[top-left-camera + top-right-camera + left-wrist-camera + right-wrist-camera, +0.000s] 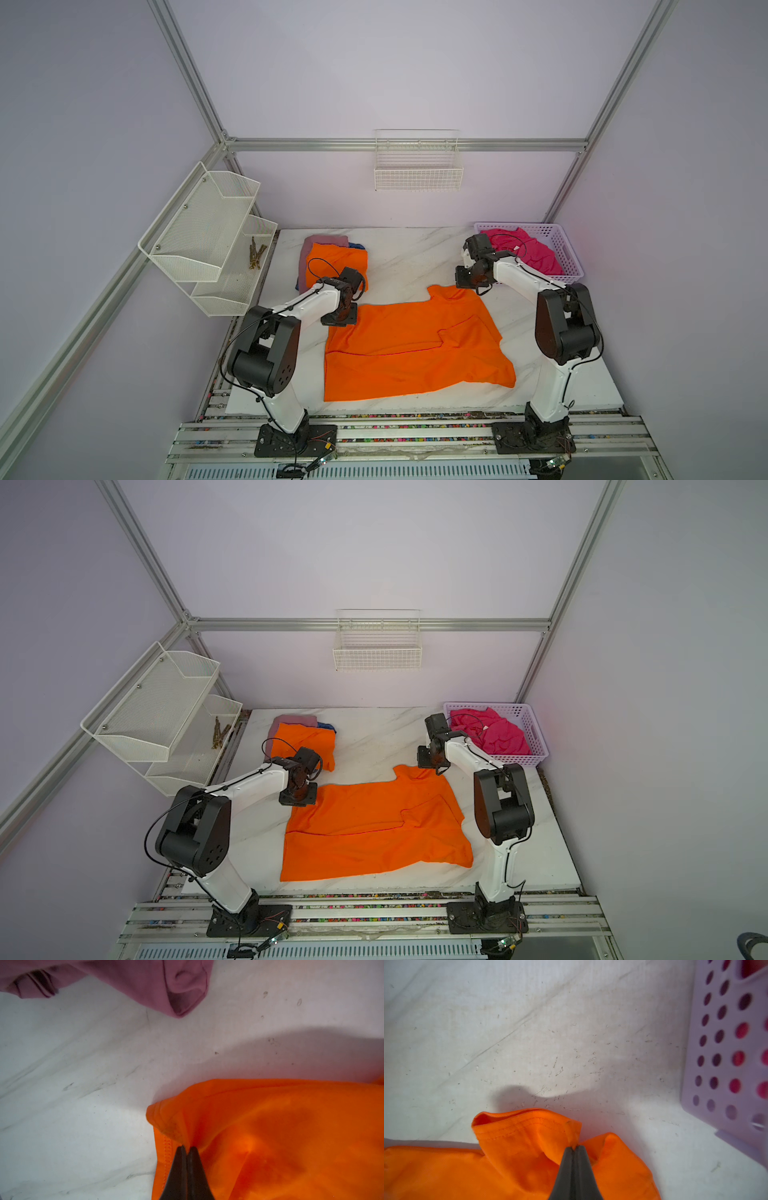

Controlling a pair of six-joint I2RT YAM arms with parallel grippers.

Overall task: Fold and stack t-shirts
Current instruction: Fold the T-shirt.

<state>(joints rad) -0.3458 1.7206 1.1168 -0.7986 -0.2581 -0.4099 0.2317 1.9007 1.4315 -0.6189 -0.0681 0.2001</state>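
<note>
My left end effector [188, 1148] was clamped on the far left corner of the orange t-shirt [415, 349] | my right end effector [574, 1148] was clamped on its far right corner | the shirt lay mid-bench [415, 257], spreading from both grips toward the near edge, long axis left-to-right

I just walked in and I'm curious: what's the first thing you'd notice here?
The big orange t-shirt spread across the middle of the white table jumps out first. The left gripper and right gripper each pinch its far edge. A hot pink t-shirt lies in the lilac basket at the far right corner.
</note>
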